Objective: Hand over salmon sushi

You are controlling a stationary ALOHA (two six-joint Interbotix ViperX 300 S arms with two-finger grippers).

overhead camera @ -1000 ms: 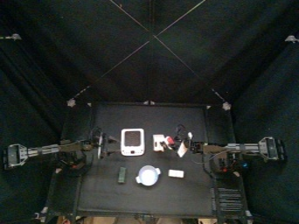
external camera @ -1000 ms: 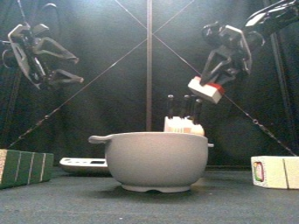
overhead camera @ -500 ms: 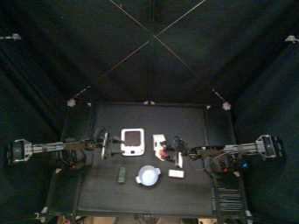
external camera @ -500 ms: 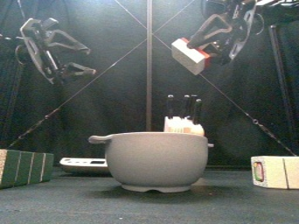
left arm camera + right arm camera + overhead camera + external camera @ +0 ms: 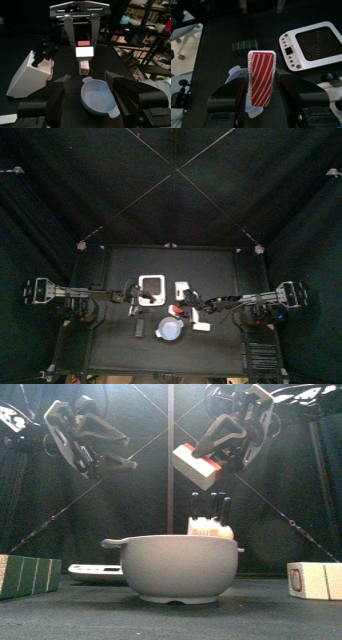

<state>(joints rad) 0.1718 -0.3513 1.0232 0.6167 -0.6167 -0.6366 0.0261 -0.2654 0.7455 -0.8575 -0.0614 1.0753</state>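
Two claws meet high in the front view's middle: the right claw [image 5: 201, 462] grips the salmon sushi [image 5: 195, 464] above the bowl [image 5: 171, 567]. The left claw [image 5: 118, 462] is spread wide. Centre it around the sushi's free end before closing.

The worktop [image 5: 171, 308] is seen small from high overhead, and level and close from its front edge. Each wrist camera is aimed along its tool — the bowl [image 5: 177, 566] is shared by all views.
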